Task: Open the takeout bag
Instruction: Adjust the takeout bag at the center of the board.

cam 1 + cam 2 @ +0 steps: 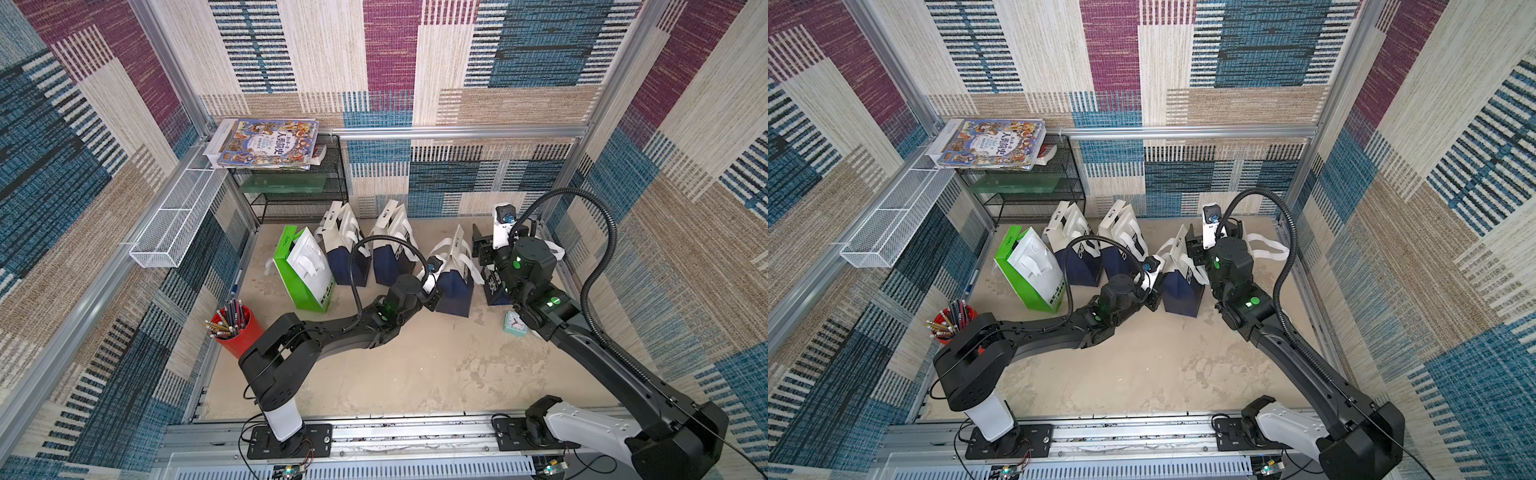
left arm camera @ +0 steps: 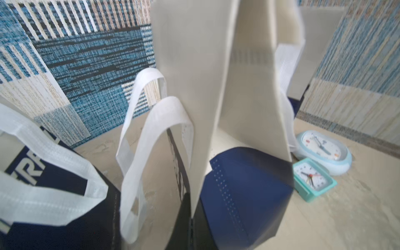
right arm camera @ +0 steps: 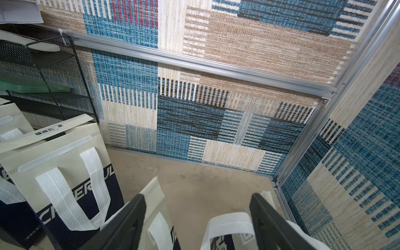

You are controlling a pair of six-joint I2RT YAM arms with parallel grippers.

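**Left arm clamps takeout bag; right arm open beside it**

Both top views: enclosure w/ patchwork carpet walls & a beige worktop [image 1: 415, 374]. A row of bags stands across mid-frame. The takeout bag [image 1: 455, 286], navy base w/ cream top & white handles, stands upright right of ctr, third in the row.

The left end effector [image 1: 433, 296] sits at the bag's upper-left edge, fingers together & clamped on it. In the left wrist view the bag's cream panel [image 2: 201, 108] runs down into the dark fingers at bottom ctr.

The right end effector [image 1: 482, 247] hangs just right of the bag's top flap, fingers apart. The right wrist view shows both black fingers [image 3: 129, 223] spread at frame bottom, w/ a cream flap & a white handle loop btwn them.

Left of the held bag stand two matching navy-and-cream bags [image 1: 353, 257], then a green-and-white bag [image 1: 305, 270].

A teal alarm clock [image 1: 515, 324] lies lower right of the bag. An oval pale-blue clock [image 2: 324, 149] is beside it in the left wrist view.

A red pencil cup [image 1: 237, 328] is at lower left. Books [image 1: 266, 143] lie on a black mesh rack [image 1: 291, 199] at upper left.
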